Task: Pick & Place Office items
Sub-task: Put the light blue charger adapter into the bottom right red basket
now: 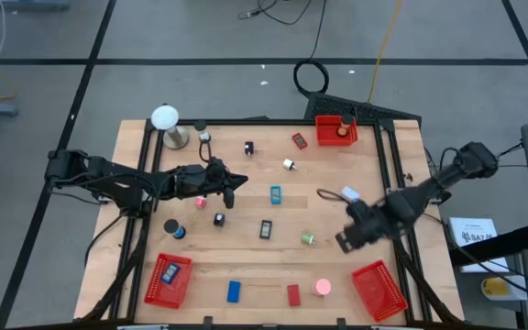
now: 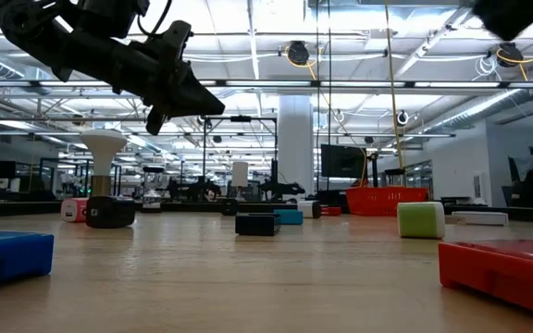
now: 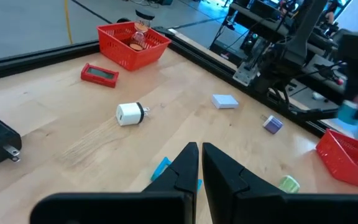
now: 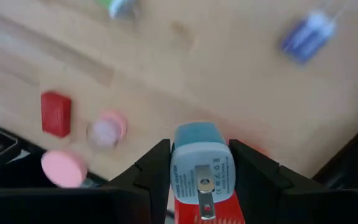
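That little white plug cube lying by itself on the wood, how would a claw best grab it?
Grip the white plug cube across its two flat sides, coming straight down from above. It lies alone on the table with its prongs pointing sideways, so the boxy body offers parallel faces, and the prongs should probably stay clear of the fingers.

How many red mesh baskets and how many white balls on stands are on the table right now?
Red mesh baskets: 3
White ball on stand: 1
Total: 4
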You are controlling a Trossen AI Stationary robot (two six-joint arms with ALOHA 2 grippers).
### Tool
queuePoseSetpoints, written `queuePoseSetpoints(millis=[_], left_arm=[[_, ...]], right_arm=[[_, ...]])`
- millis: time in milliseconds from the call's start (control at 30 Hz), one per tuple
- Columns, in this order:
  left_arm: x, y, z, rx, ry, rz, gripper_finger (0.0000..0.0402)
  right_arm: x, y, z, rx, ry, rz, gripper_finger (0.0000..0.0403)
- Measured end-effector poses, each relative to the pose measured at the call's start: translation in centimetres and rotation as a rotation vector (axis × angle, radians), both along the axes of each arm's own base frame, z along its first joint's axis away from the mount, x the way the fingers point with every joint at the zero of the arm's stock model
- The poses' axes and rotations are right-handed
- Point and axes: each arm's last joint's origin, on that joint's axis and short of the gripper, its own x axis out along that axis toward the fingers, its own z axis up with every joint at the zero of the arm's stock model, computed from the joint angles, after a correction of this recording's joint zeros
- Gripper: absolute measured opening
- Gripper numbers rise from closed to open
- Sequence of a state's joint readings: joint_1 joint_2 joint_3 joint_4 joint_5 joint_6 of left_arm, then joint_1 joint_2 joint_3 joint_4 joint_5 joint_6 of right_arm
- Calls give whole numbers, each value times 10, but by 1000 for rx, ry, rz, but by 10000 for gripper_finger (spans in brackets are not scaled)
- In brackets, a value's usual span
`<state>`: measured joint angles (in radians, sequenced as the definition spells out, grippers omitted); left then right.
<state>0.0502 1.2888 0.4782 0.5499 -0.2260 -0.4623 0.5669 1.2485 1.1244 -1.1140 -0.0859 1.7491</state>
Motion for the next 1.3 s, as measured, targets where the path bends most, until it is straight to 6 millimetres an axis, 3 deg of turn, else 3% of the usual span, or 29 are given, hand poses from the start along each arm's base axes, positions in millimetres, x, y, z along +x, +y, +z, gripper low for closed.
queuePoseSetpoints(millis=[233,433,700,1300], left_arm=[[0,0,0,55,17,-32,21],[0,-1,0,57,18,-41,21],[0,0,0,56,17,-38,21],[0,0,0,50,15,-29,21]], right_arm=[[-19,67,-15,83,21,6,131],[-34,102,-32,129,118,27,133],[-43,125,-52,97,180,-4,133],[-35,145,-85,82,205,49,134]])
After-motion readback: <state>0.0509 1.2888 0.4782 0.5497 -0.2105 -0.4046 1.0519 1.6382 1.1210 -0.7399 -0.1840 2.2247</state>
